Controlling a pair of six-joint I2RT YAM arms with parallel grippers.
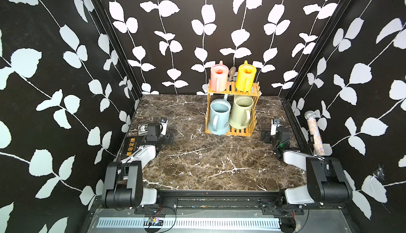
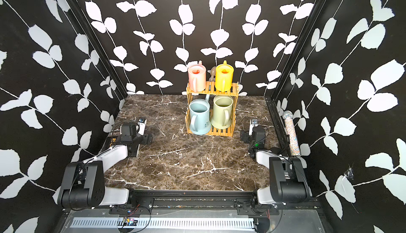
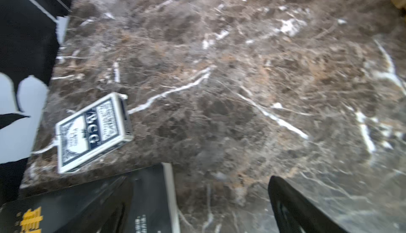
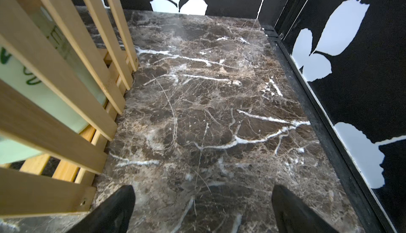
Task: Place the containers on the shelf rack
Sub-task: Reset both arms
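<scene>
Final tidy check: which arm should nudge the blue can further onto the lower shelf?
Left, probably: the blue can stands at the left end of the shelf rack, open to the left gripper; the green can shields it from the right gripper.

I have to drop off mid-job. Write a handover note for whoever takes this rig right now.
Left hand: open, empty, low over the table by the card deck and black book.
Right hand: open, empty, beside the shelf rack.
Top tier: pink can, yellow can.
Bottom tier: blue can, green can.
Done: all four are on the rack.
To do: nothing to place; maybe check the blue can, whose base looks close to the front edge.
</scene>
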